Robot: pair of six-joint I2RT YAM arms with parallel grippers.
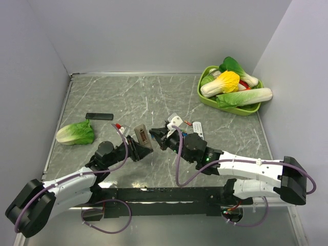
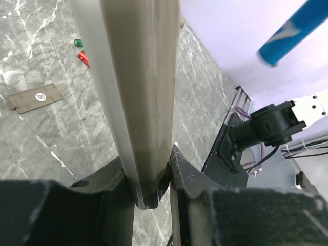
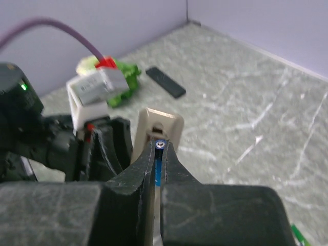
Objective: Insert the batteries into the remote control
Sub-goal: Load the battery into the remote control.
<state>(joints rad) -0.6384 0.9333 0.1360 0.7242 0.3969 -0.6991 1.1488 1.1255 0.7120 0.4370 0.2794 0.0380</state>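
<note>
My left gripper (image 1: 138, 149) is shut on the slim remote control (image 1: 141, 137) and holds it tilted above the table. In the left wrist view the remote's grey-beige back (image 2: 146, 77) runs up from between my fingers, gripper (image 2: 151, 177). My right gripper (image 1: 156, 135) is shut on a blue-wrapped battery (image 3: 159, 166), whose metal tip is still a gap away from the remote's open end (image 3: 160, 125); the gripper (image 3: 160, 149) shows in its own view. The blue battery also shows in the left wrist view (image 2: 289, 32). A green battery (image 2: 78, 42) and a red battery (image 2: 83, 58) lie on the table.
A grey battery cover (image 2: 35, 98) lies flat. A wider white remote (image 1: 199, 130) and a red battery (image 1: 188, 123) lie right of centre. A flat black bar (image 1: 99, 116) and a lettuce (image 1: 76, 133) are at left. A green basket (image 1: 204, 97) of vegetables stands at back right.
</note>
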